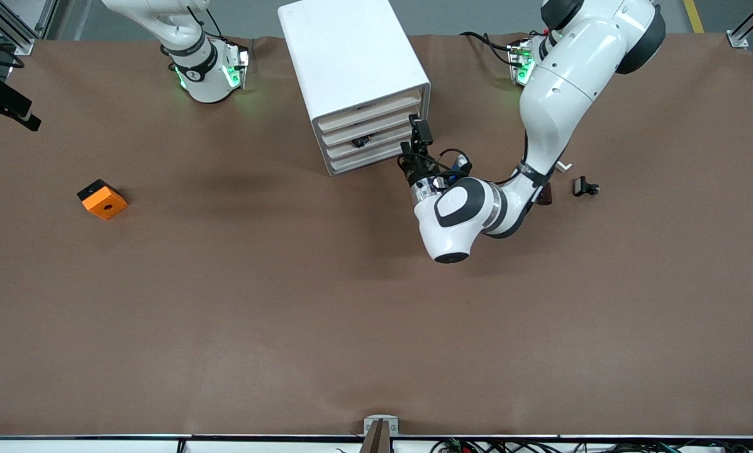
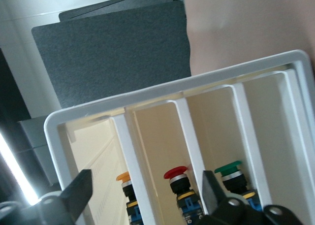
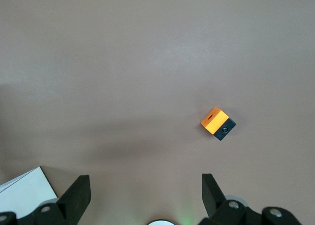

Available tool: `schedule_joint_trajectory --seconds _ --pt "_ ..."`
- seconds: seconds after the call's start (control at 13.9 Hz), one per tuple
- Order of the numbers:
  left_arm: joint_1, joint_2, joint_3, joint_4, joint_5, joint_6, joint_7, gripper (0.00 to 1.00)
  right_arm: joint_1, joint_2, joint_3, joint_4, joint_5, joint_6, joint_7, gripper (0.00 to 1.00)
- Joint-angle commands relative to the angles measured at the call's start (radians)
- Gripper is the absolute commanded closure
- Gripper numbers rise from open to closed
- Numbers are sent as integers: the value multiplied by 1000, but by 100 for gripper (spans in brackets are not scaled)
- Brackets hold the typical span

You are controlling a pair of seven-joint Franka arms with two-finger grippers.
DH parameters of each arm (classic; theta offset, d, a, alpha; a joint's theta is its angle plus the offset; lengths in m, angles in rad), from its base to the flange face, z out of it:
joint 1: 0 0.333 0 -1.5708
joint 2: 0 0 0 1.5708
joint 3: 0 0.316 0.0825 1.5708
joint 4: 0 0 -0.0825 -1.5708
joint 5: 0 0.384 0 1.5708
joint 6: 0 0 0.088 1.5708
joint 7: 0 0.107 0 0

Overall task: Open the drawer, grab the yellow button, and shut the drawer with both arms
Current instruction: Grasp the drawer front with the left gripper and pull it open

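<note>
Button lies in drawer between left tool's spread fingers.

The drawer is a white cabinet with an open front and 4 compartments. The button, with an orange-yellow cap on a black-and-blue body, lies on its side in 1 divided compartment.

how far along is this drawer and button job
So far: the drawer's front is open, compartments exposed. In hand: left end effector, open, points sideways toward the button, not gripped yet. Left: take it, close drawer. Right end effector waits open above the table.
</note>
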Motion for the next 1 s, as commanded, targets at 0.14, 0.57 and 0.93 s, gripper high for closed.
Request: schedule_joint_trajectory --seconds 0.14,0.57,0.93 --pt "-32 6 -2 -2 -38 -37 -41 36 -1 -26 -1 -22 2 4 -5 0" --pt "-81 -2 -10 -62 -51 -38 -45 45 0 -24 -1 -21 2 3 -5 0" --pt "-102 -4 -10 -66 -78 -38 -45 79 4 -4 1 28 -3 -4 -26 0"
